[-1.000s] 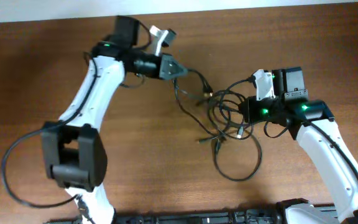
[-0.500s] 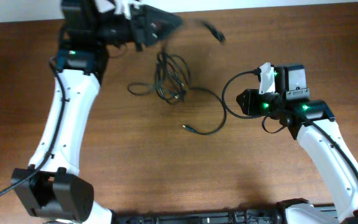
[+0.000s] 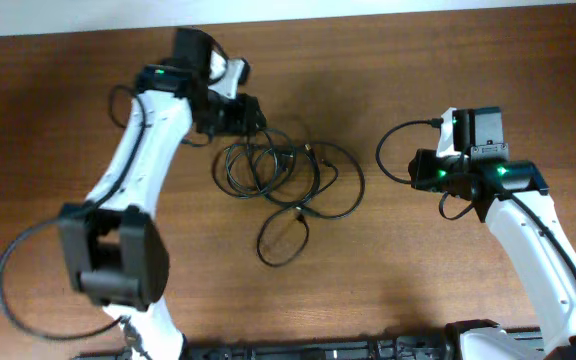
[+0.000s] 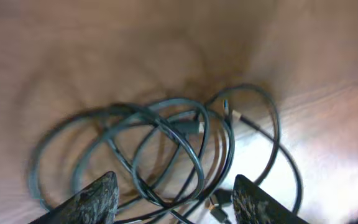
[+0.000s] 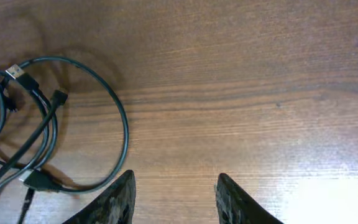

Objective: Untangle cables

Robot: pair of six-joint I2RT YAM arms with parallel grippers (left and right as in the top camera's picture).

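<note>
cables [image 3: 288, 175] lie tangled mid table [image 3: 448, 60], loops overlapping; separation not yet done. left gripper [image 3: 251, 116] wide, empty, at the pile's edge; right gripper [image 3: 420, 170] partly open, empty, near one outer loop. next move, as judged: pinch a single outer loop and draw it clear.

Thin black cables [image 3: 273, 168], tangled in one loose heap approx mid-table, lying flat on the wood tabletop [image 3: 418, 290]. Several overlapping coils at the heap's left, a wider loop [image 3: 362, 183] bulging right, and a smaller loop [image 3: 259, 245] trailing toward the near edge. A small metal-tipped plug [image 5: 17, 70] pokes out btwn strands.
</note>
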